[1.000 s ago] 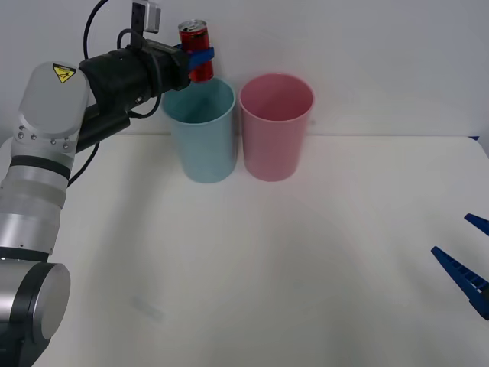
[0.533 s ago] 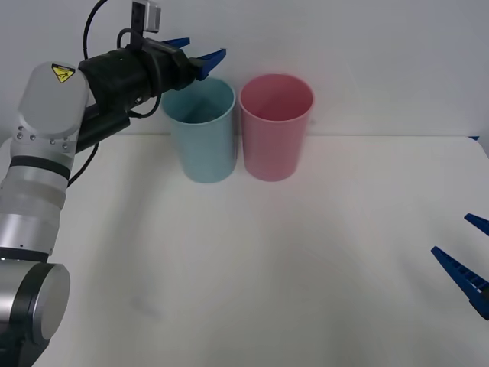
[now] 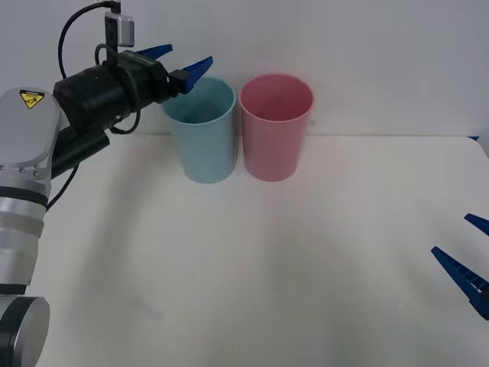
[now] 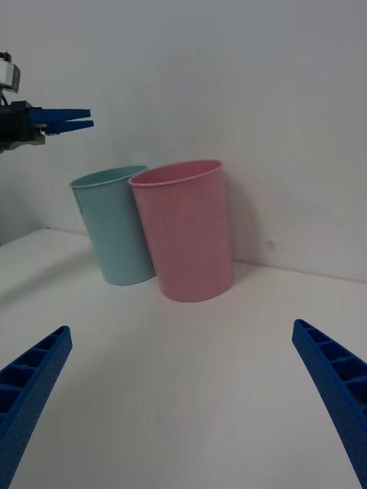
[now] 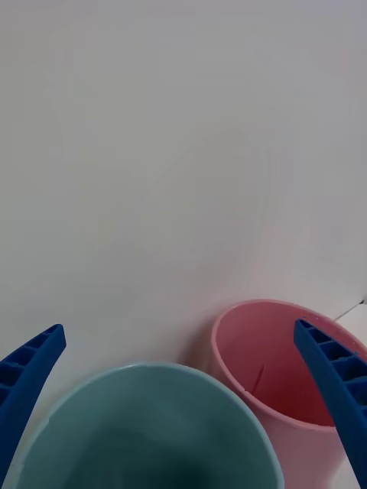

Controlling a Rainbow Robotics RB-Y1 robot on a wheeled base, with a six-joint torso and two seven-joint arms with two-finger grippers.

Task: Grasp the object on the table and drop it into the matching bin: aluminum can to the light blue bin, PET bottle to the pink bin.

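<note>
Release is done: the left gripper, which pinched the aluminum can a second ago, now hangs spread and empty beside the rim of the light blue bin, drawn slightly back. The can is out of sight, presumably inside that bin, so the task looks complete. The right gripper waits spread, well above the table.

1. The red can gripped a second ago above the light blue bin is gone from the left pincer
2. That pincer's fingers, then clamped on the can, now stand spread apart
3. The left arm has drawn back leftward, its pincer now at the bin's left rim
</note>
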